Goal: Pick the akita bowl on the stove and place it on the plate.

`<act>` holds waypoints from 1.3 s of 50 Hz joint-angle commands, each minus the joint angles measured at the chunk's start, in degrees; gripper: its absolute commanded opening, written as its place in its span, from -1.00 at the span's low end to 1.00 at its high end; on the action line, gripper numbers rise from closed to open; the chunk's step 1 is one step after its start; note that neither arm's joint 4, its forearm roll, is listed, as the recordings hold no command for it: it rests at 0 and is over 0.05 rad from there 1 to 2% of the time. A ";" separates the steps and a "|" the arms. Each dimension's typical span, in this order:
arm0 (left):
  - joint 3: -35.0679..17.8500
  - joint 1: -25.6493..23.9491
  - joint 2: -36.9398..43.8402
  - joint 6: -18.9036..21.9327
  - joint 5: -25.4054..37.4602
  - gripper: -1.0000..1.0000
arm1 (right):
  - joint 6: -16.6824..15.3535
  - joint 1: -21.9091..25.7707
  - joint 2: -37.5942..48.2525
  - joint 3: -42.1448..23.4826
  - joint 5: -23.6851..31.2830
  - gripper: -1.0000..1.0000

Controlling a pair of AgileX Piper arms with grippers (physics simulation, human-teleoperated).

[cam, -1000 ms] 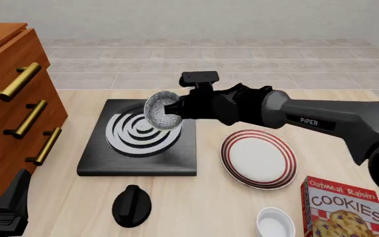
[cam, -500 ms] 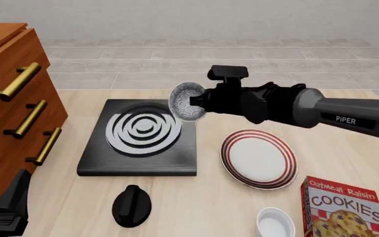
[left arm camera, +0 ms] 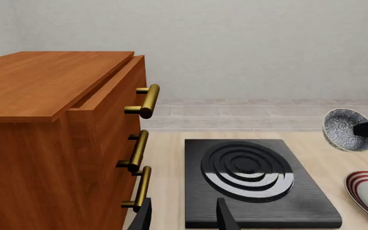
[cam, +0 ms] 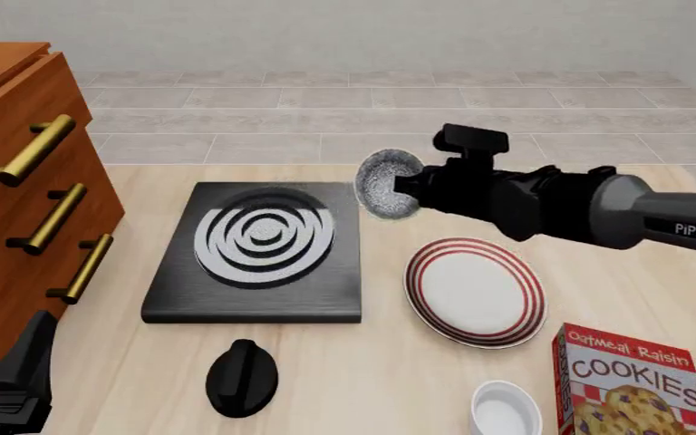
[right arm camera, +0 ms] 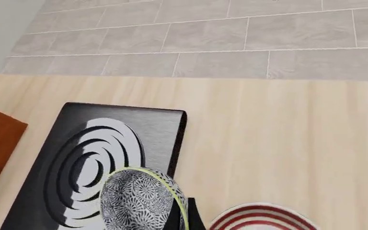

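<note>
While clamped in right end effector (cam: 411,188), akita bowl (cam: 384,184) airborne

A light wooden desk (cam: 361,372) stands on a grey tiled floor (cam: 361,100), with a plain pale wall (cam: 361,36) behind. At the left is a reddish-brown wooden drawer cabinet (cam: 22,227) with brass bar handles (cam: 30,149).

The pale wood counter (cam: 323,362) carries the black stove (cam: 257,254) near the wooden drawer cabinet (cam: 22,199), the red-striped plate (cam: 475,292) just right of the stove, a black knob (cam: 242,376), a white bowl (cam: 503,408) and a cookie box (cam: 626,381).
</note>
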 commanded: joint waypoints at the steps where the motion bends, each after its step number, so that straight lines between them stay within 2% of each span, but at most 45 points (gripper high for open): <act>1: 0.00 0.00 0.00 0.00 0.00 1.00 | 1.66 -2.72 -2.20 4.04 -3.36 -1.00; 30: 0.00 0.00 0.00 0.00 0.00 1.00 | 4.85 -7.26 -6.61 14.45 -9.99 -1.00; 40: 0.00 0.00 0.00 0.00 0.00 1.00 | 4.77 -9.15 -8.43 16.97 -10.66 -1.00; 65: 0.00 0.00 0.00 0.00 0.00 1.00 | 8.82 -9.63 -8.17 26.22 -18.40 -1.00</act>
